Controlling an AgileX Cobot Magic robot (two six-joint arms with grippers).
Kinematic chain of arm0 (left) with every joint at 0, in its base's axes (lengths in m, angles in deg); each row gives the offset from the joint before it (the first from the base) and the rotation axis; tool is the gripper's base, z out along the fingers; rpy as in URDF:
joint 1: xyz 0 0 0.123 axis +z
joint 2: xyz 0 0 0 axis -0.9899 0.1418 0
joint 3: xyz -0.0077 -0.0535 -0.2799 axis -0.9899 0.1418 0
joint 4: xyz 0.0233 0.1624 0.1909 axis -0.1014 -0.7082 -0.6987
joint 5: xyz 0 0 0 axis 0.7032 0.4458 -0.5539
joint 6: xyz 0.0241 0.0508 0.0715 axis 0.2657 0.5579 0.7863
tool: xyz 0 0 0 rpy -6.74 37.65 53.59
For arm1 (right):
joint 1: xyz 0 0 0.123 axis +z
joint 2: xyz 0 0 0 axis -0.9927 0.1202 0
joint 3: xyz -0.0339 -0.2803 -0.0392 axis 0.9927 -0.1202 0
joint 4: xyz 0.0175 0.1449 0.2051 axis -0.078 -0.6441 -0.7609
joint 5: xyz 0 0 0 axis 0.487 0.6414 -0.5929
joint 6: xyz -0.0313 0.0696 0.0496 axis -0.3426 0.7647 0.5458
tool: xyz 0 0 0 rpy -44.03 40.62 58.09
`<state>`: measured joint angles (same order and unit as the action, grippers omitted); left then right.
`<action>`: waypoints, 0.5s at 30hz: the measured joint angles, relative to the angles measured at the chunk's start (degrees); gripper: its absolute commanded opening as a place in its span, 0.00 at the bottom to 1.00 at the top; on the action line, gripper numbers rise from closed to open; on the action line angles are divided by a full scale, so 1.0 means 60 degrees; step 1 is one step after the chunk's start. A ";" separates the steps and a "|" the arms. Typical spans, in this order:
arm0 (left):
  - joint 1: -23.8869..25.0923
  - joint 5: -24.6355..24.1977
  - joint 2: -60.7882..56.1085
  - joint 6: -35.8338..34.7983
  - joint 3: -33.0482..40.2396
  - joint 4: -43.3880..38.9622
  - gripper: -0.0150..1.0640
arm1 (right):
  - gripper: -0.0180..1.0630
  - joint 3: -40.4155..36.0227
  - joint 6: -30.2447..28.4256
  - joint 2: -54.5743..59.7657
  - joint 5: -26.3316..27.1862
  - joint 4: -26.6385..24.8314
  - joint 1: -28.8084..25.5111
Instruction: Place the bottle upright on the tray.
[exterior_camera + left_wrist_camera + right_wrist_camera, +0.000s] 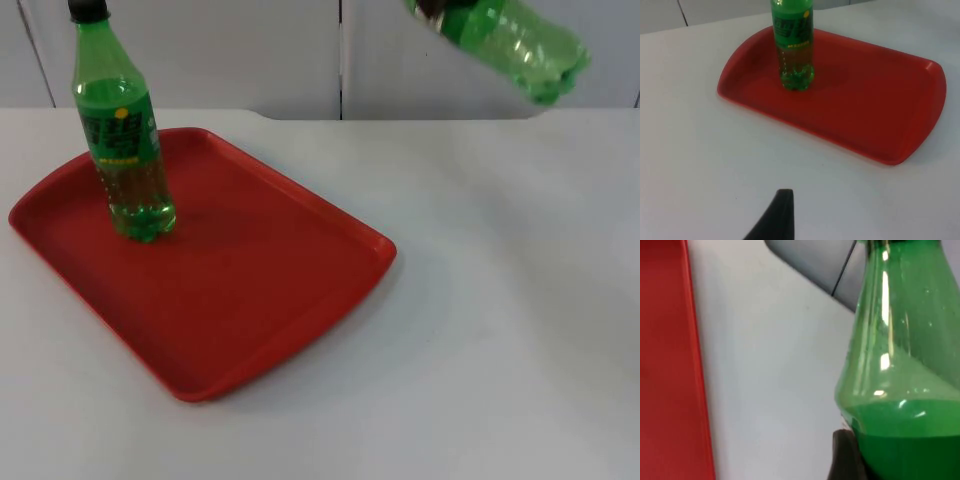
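Carrying second bottle (515, 45) tilted in air at top view's upper right, right gripper (855, 460) fingers closed on it, left gripper (775, 220) waiting, fingers open; next: swing over red tray (280, 300), upright it beside standing bottle (122, 140), lower onto tray floor.

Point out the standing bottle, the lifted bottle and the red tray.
standing bottle (120, 140), top view, on its label.
lifted bottle (520, 45), top view, on its tilted body.
red tray (250, 300), top view, on its bare floor.

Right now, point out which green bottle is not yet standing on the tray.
The tilted green bottle up in the air at the table's far right, carried by the right claw. The other green bottle stands upright on the red tray.
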<state>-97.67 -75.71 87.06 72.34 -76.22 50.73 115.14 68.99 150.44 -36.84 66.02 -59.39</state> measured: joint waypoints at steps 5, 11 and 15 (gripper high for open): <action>0.0000 0.0000 0.0000 0.0000 0.0000 0.0000 0.99 | 0.02 -0.0909 0.0019 -0.1554 0.0056 -0.0244 0.0104; 0.0000 0.0000 0.0000 0.0000 0.0000 0.0000 0.99 | 0.02 -0.2140 0.0019 -0.3473 0.0389 -0.0600 0.0104; 0.0000 0.0000 0.0000 0.0000 0.0000 0.0000 0.99 | 0.02 -0.3283 0.0019 -0.4687 0.0897 -0.1057 0.0104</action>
<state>-97.67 -75.71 87.06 72.34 -76.22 50.73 95.45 69.11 122.32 -31.46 59.68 -58.77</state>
